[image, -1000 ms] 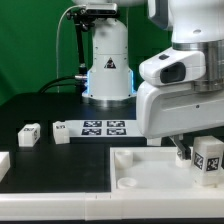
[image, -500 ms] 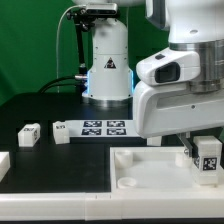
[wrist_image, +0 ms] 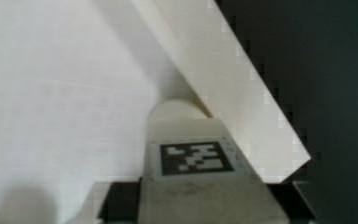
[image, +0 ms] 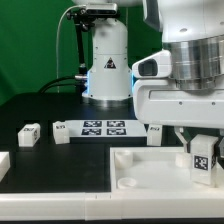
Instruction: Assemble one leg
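Gripper (wrist_image: 190, 203) prob. clamped on leg (image: 204, 157); contact mostly hidden, tray (image: 140, 176) cut off.

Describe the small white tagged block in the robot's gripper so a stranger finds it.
Find the large white square plastic tray in front. At its side on the exterior view's right, the gripper clasps the stubby white leg; the other legs lie loose on the black table.

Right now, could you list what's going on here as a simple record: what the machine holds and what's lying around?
holder: gripper, shut on the leg
leg position: at the white tray, beside its raised rim; contact cannot be told
lying loose: spare legs, apart from the tray
fixed: marker board, behind the tray in the exterior view
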{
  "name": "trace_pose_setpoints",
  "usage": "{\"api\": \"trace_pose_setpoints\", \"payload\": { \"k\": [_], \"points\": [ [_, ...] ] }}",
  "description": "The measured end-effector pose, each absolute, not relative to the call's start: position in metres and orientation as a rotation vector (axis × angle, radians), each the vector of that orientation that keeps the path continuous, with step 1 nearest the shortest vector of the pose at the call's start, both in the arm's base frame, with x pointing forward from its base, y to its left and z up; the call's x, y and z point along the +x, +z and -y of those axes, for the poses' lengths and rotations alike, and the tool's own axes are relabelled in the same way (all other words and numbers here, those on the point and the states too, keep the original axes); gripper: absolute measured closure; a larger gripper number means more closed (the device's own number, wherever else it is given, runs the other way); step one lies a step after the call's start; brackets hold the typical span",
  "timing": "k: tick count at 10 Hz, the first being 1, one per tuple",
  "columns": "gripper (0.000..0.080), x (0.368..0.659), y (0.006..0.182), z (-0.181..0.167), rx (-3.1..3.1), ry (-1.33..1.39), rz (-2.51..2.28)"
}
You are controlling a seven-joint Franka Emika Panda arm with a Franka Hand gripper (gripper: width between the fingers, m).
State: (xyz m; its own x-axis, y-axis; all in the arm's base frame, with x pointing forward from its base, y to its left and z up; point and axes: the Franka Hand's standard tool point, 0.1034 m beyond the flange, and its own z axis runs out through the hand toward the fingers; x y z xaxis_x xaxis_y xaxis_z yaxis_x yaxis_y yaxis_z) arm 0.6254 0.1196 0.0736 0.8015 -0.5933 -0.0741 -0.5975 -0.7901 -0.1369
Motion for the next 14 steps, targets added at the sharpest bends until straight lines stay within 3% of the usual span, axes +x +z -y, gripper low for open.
{"api": "trace_pose_setpoints", "payload": {
  "k": [4,7,9,14],
  "points": [
    [0.0504,0.623,0.066,-0.126,-2.554,0.115,-1.542],
    [0.0494,0.622,0.066,-0.128,-2.498,0.129,-1.623],
    [0.0188,0.622,0.068,-0.131,-2.551,0.123,-1.532],
    [0.0150,0.629,0.076,-0.134,-3.006,-0.009,-0.364]
  ]
}}
